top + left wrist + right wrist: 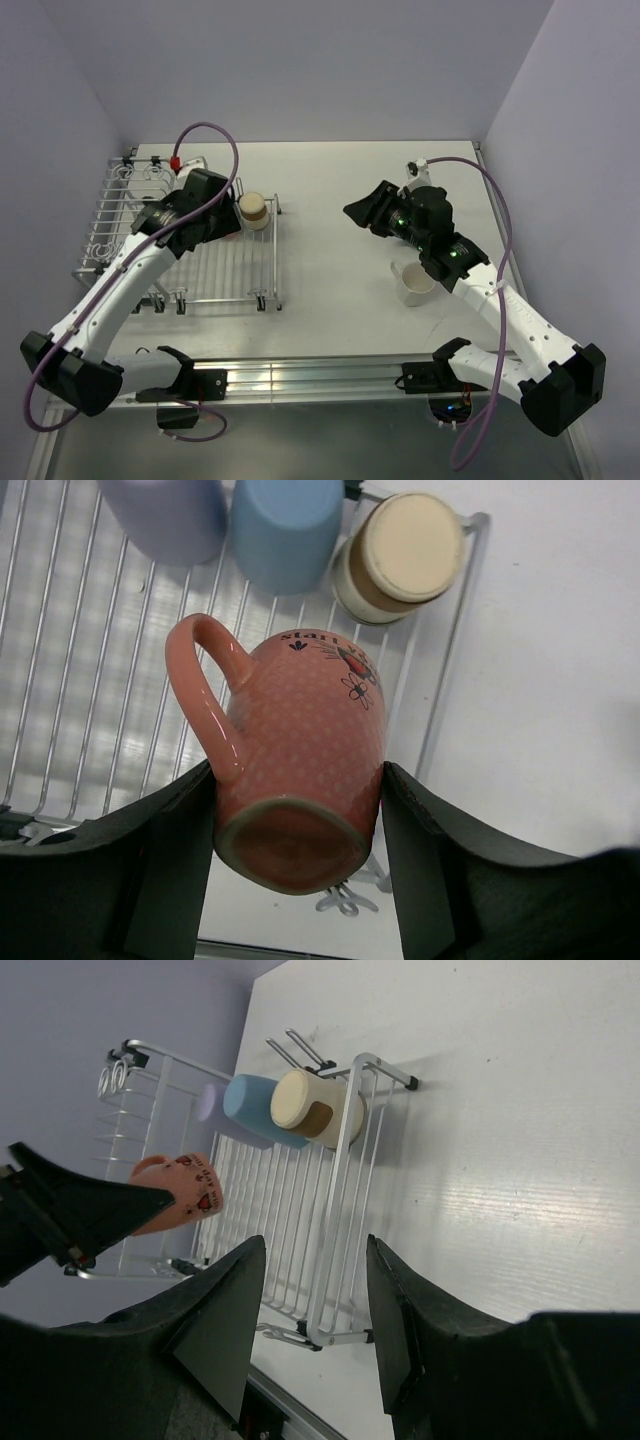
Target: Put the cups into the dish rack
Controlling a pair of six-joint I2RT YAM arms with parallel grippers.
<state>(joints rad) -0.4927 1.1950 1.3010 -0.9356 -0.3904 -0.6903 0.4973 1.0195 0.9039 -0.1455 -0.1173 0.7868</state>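
Note:
My left gripper (297,825) is shut on a salmon-pink mug (300,740), holding it by its sides with the base toward the camera, above the dish rack (90,680). In the rack's far end lie a lavender cup (165,515), a light blue cup (285,530) and a cream-white cup (400,555) side by side. In the top view the left gripper (220,220) hides the pink mug. My right gripper (362,212) hangs open and empty over the table, facing the rack (340,1180). A white cup (415,283) stands upright under the right arm.
The rack (250,270) fills the table's left side, with upright wire loops (125,175) at its far left end. Purple walls close in the back and both sides. A metal rail (300,375) runs along the near edge.

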